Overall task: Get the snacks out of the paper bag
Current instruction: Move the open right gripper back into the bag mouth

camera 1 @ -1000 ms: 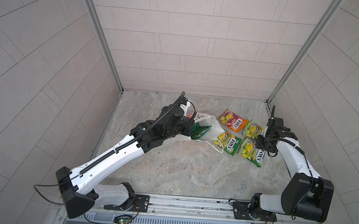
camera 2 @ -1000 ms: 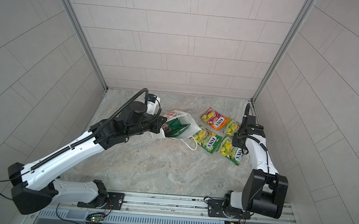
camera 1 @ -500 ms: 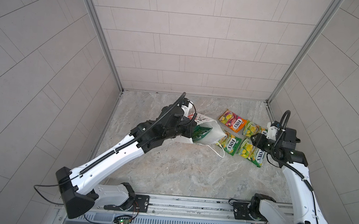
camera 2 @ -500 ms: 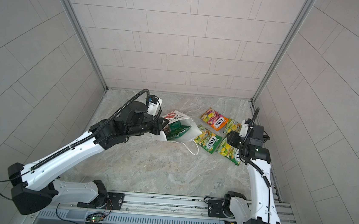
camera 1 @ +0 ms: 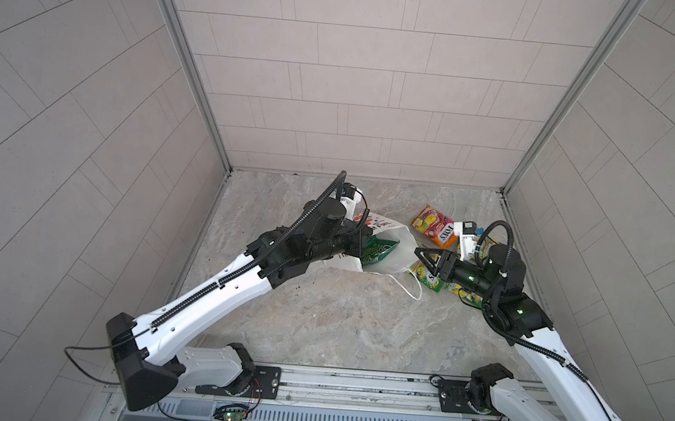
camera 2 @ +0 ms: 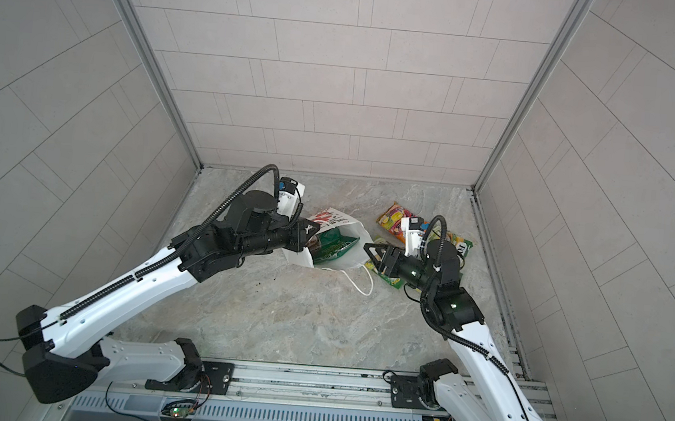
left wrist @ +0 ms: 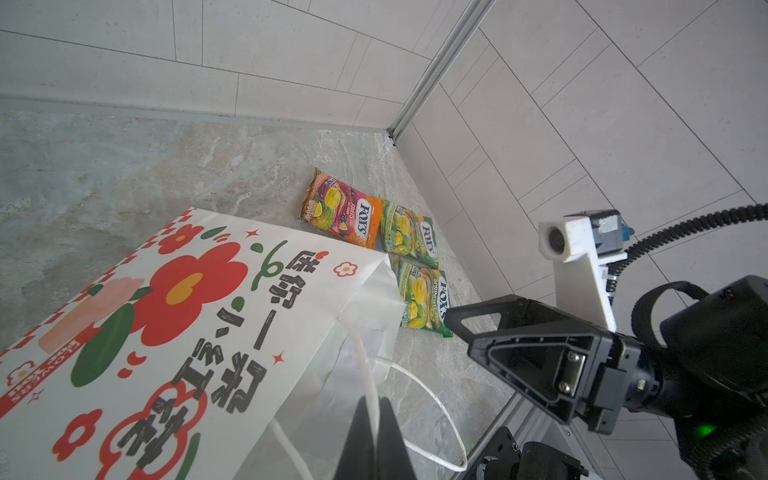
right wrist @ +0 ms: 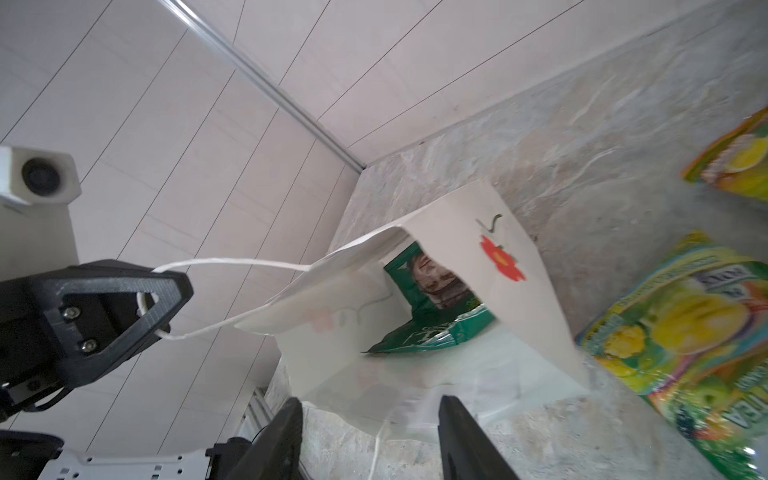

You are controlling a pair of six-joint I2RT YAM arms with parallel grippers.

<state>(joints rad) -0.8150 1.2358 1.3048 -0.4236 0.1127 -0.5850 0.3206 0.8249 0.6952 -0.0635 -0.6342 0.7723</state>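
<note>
The paper bag (camera 1: 392, 260) lies on its side on the stone floor (camera 1: 317, 322). Its mouth faces the right arm. The left pincer (left wrist: 371, 415) is squeezed tight on one white cord handle (right wrist: 232, 262) and holds the top edge of the mouth up, so the bag is wide open. The other handle (camera 2: 358, 282) lies loose on the floor.

The right pincer (right wrist: 370, 403) has its two fingers apart, with nothing between them. It is down low, right at the bag's mouth, and points in. The green crisp bag (right wrist: 432, 324) lies inside the paper bag, deeper in than the fingers. The pincer does not touch it.

Outside the bag, the orange-pink packet (left wrist: 340, 214) lies flat near the back wall. The yellow-green packets (left wrist: 409, 232) lie just beside it. In both top views the right arm hangs over some of them.
</note>
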